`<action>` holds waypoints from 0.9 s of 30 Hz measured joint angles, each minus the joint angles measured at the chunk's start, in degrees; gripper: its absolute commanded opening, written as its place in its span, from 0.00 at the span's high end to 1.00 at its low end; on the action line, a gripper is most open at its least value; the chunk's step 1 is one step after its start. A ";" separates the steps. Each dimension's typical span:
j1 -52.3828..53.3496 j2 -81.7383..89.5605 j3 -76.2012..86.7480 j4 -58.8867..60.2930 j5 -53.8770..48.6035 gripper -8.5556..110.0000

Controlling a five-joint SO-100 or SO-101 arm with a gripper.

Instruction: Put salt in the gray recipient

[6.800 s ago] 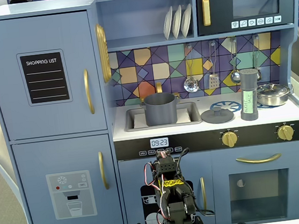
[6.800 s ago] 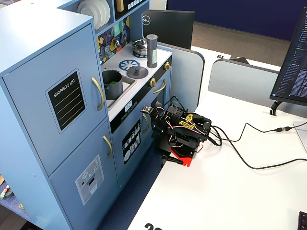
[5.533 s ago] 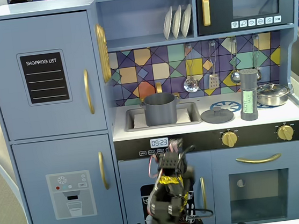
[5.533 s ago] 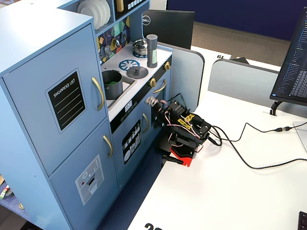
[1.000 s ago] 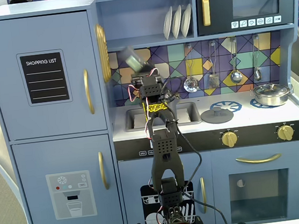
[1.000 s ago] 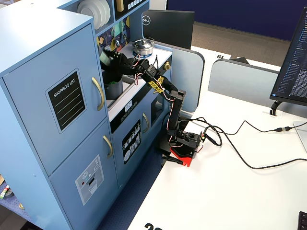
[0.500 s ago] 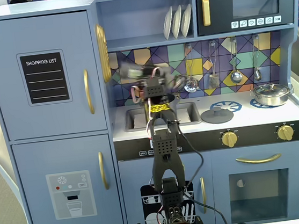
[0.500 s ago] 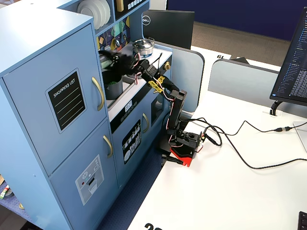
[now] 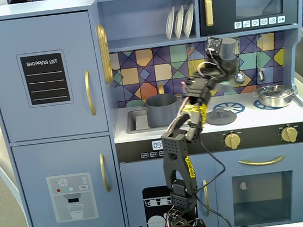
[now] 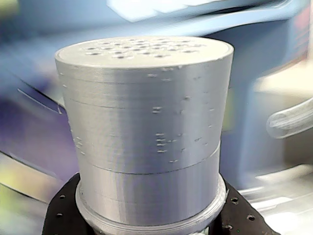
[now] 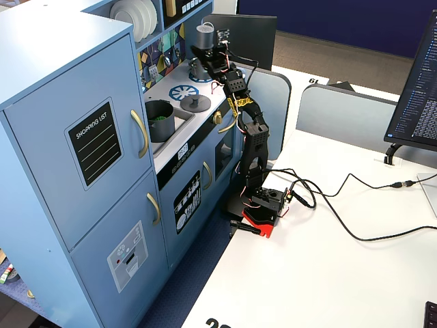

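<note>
My gripper is shut on the salt, a grey cylindrical shaker held upright, high above the stove top and to the right of the pot. In the wrist view the salt fills the frame, its holed cap on top, with the black jaws against both sides at the bottom around my gripper. The gray recipient, a matte dark grey pot, stands in the sink left of the arm. In the other fixed view the salt is held up by my gripper, beyond the recipient, which holds something green.
A flat grey lid with a knob lies at the front edge of the stove top. A shiny steel pan sits at the right of the stove. White plates stand on the shelf above, and hanging utensils are close behind the shaker.
</note>
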 measured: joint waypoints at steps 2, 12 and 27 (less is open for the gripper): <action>1.76 -0.18 2.20 -2.11 -4.13 0.93; 5.54 -1.23 13.71 -9.76 -6.06 0.93; 5.62 -4.83 22.24 -23.20 -3.43 0.93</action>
